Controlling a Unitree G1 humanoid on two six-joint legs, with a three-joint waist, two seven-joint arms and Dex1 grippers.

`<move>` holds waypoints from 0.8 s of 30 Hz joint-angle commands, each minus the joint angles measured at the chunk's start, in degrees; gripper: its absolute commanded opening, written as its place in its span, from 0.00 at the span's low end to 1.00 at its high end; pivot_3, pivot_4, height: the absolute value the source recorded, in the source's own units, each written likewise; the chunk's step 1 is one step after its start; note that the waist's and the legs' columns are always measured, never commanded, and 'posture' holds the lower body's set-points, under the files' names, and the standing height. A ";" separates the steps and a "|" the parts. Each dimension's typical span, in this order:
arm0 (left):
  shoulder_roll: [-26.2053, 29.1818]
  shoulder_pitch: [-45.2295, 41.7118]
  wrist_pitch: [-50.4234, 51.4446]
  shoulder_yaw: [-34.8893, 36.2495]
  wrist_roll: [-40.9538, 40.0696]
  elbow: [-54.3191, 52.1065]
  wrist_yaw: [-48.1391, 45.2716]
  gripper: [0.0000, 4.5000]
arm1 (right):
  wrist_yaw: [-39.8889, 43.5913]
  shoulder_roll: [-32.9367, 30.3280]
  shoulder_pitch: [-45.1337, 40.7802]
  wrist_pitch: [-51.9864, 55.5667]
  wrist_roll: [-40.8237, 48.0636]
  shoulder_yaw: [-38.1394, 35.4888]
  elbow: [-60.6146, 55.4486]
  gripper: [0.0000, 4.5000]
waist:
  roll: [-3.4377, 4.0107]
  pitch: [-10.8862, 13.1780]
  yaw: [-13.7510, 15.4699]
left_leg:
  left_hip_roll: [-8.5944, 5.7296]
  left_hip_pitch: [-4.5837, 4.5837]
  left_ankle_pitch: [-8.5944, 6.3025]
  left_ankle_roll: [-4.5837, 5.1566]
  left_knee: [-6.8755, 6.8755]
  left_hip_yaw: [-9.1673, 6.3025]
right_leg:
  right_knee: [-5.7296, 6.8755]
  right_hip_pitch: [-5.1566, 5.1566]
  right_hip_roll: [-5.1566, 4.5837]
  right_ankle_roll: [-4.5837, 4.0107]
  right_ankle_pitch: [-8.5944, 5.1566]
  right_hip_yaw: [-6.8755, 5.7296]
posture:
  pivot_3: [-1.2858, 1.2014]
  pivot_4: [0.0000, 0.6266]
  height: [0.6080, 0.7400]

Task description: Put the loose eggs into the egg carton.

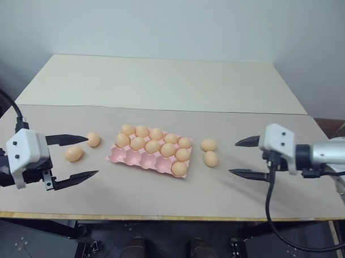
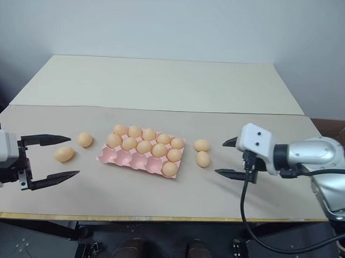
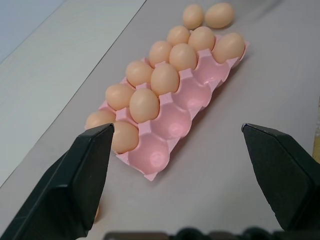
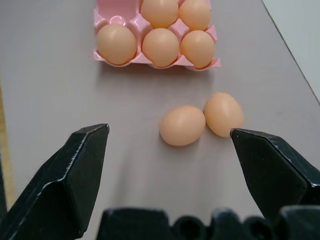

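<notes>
Landmark: we place everything from the egg carton point(image 1: 150, 156), four near-row cups empty.
Loose eggs: two left point(image 1: 73, 154), two right point(image 1: 210, 158) of it.
Right tool point(image 1: 245, 157): wide, empty, nearer its pair, aimed cartonward.
Left tool point(image 1: 75, 157): wide, bracketing one.

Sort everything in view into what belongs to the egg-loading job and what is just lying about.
Belongs to the job:
- egg carton, near row mostly empty
- two loose eggs by the left claw
- two loose eggs by the right claw
- left claw, open
- right claw, open

Just lying about:
- table; nothing else sits on it
</notes>
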 commanded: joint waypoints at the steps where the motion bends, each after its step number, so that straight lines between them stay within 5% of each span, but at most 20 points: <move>1: 0.36 -0.72 -0.98 0.04 -0.55 -0.10 -0.16 0.99 | -5.30 3.37 -2.45 3.28 -3.74 3.75 1.05 1.00 | 0.00 0.00 0.10 | -0.02 -0.03 0.00 0.00 0.00 0.00 | 0.01 -0.03 -0.01 0.00 0.00 0.00 | 0.52 0.24 1.00; 20: 0.19 0.96 -1.17 0.07 0.09 -0.13 -0.49 0.99 | -17.42 17.21 -4.03 10.09 -10.77 10.08 6.80 1.00 | 0.00 0.00 0.20 | -0.04 -0.11 0.00 0.00 0.00 -0.02 | 0.00 -0.08 -0.01 0.00 0.00 -0.03 | 0.52 0.24 1.00; 24: 0.34 1.33 -1.30 0.67 0.10 0.06 -0.61 1.00 | -16.19 16.50 -3.73 9.26 -11.95 11.47 8.34 0.71 | 0.00 0.00 0.19 | -0.03 -0.10 0.00 0.00 0.00 -0.02 | 0.01 -0.08 -0.01 -0.01 0.01 -0.03 | 0.52 0.24 1.00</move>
